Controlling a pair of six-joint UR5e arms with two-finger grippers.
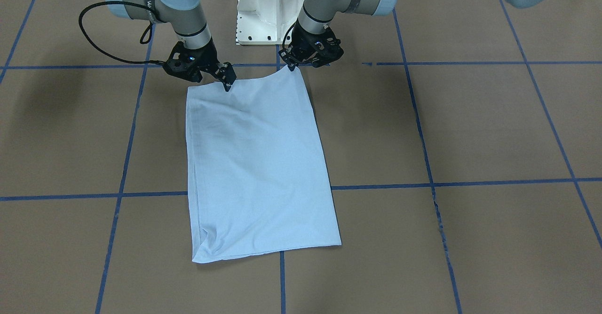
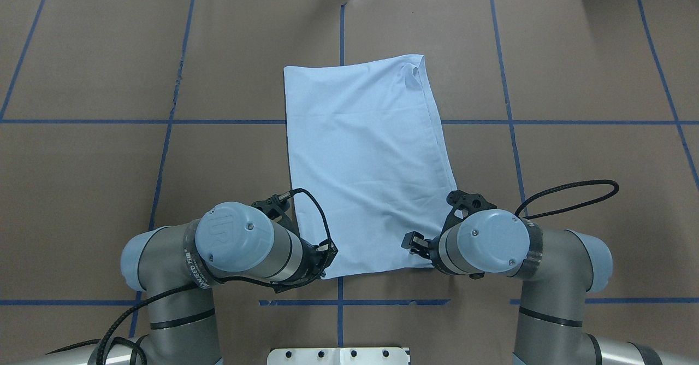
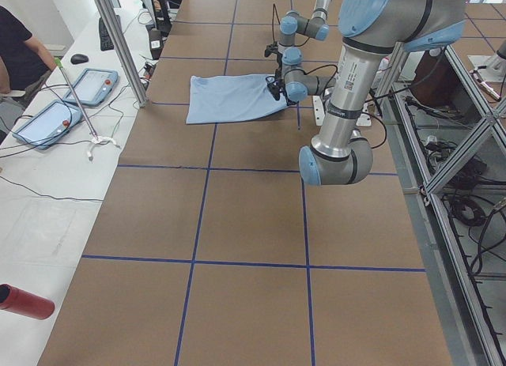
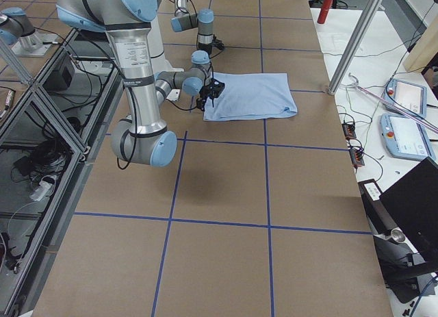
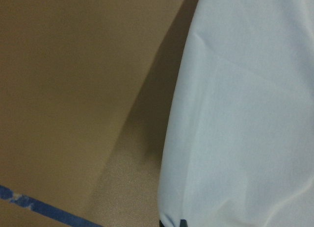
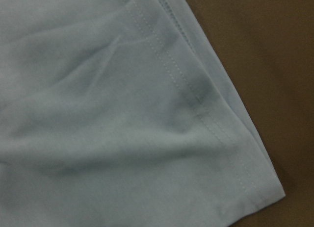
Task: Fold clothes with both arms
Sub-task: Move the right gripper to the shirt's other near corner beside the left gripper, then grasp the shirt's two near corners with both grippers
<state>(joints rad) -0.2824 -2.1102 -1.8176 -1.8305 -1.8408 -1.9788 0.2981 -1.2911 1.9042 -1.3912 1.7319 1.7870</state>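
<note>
The light blue T-shirt [image 1: 258, 163] lies folded into a long rectangle on the brown table, and it also shows in the overhead view [image 2: 366, 163]. Its print and neck tag are hidden. My left gripper [image 1: 291, 67] is shut on the shirt's near corner on my left and holds it slightly raised. A shadow lies under the cloth [image 5: 245, 114] in the left wrist view. My right gripper [image 1: 227, 85] is open at the other near corner. The right wrist view shows the stitched hem [image 6: 196, 99]. From overhead, both wrists [image 2: 240, 245] [image 2: 486, 242] cover the fingertips.
The white pedestal base [image 1: 263, 13] stands just behind the shirt's near edge. Blue tape lines [image 1: 470, 182] grid the table. A side table with tablets [image 3: 47, 121], a metal post [image 3: 118, 42] and a red cylinder [image 3: 24, 301] lies beyond the far edge.
</note>
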